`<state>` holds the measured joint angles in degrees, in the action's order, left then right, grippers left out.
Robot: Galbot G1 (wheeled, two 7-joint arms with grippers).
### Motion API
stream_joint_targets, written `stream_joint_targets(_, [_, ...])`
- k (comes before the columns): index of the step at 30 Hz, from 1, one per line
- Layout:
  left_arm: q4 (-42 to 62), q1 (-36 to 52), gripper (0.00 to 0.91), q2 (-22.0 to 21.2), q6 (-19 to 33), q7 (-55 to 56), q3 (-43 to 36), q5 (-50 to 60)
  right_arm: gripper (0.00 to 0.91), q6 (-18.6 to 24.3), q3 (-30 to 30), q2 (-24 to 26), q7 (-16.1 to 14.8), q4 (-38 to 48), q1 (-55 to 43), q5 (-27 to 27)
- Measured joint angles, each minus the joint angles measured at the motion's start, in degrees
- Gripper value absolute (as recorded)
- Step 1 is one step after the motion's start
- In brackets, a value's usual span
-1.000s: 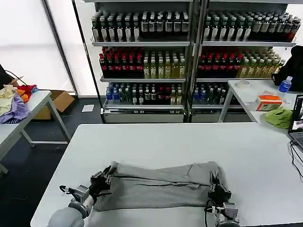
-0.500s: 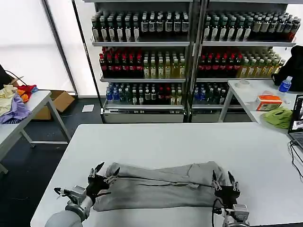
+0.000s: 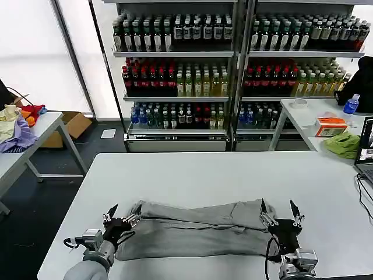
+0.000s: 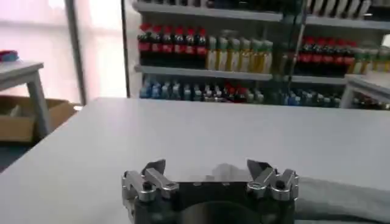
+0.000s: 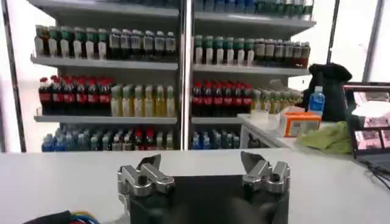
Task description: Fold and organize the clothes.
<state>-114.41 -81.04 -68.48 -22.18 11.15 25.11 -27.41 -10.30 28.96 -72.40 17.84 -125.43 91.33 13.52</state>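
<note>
A light grey T-shirt [image 3: 192, 230] lies folded into a long band across the near part of the white table [image 3: 233, 175]. My left gripper [image 3: 122, 214] stands open just off the band's left end, nothing between its fingers. At the band's right end my right gripper [image 3: 281, 210] is open as well, raised a little and holding nothing. In the left wrist view the left gripper [image 4: 207, 170] is spread wide, with a grey edge of the T-shirt [image 4: 341, 198] beside it. The right wrist view shows the right gripper [image 5: 201, 163] spread over bare table.
Bottle shelves [image 3: 233, 64] stand beyond the table. A side table on the left holds a pile of lavender, cream and red garments [image 3: 16, 125]. Another table at the right carries an orange box [image 3: 330, 125] and a green cloth [image 3: 344, 144]. A laptop [image 3: 367, 149] sits at the right edge.
Both grippers have opened and let go of the T-shirt's ends. The right one has risen, and the left has stayed near the band's left end. The folded band has settled flat.
</note>
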Motion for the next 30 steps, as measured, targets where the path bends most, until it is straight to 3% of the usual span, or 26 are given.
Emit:
stream_joint_targets(5, [0.6, -0.6, 0.897, -1.3, -0.9, 1.1, -0.1, -1.3, 0.907, 0.2, -0.4, -0.1, 0.0, -0.1, 0.0, 0.0])
stream_joint_targets(6, [0.6, -0.7, 0.826, -1.5, -0.9, 1.2, -0.1, -1.6, 0.907, 0.2, -0.5, -0.1, 0.0, -0.1, 0.1, -0.1])
stream_joint_targets(7, [0.6, -0.9, 0.665, -1.7, -1.0, 1.3, -0.2, -1.7, 0.907, 0.3, -0.5, -0.1, 0.0, -0.1, 0.1, -0.1])
stream_joint_targets(9, [0.8, -1.2, 0.464, -2.3, -1.1, 1.3, -0.4, -1.9, 0.907, 0.4, -0.7, -0.1, 0.0, -0.2, 0.1, -0.1])
stream_joint_targets(11, [1.1, -1.3, 0.040, -2.7, -1.1, 1.4, -0.5, -2.0, 0.907, 0.4, -0.9, -0.1, 0.0, -0.2, 0.2, -0.2])
stream_joint_targets(30, [2.3, -3.3, 0.000, -4.7, 1.5, -1.2, -0.3, -1.8, 0.907, -0.2, 0.2, 0.8, 0.3, -1.3, -0.8, 0.9])
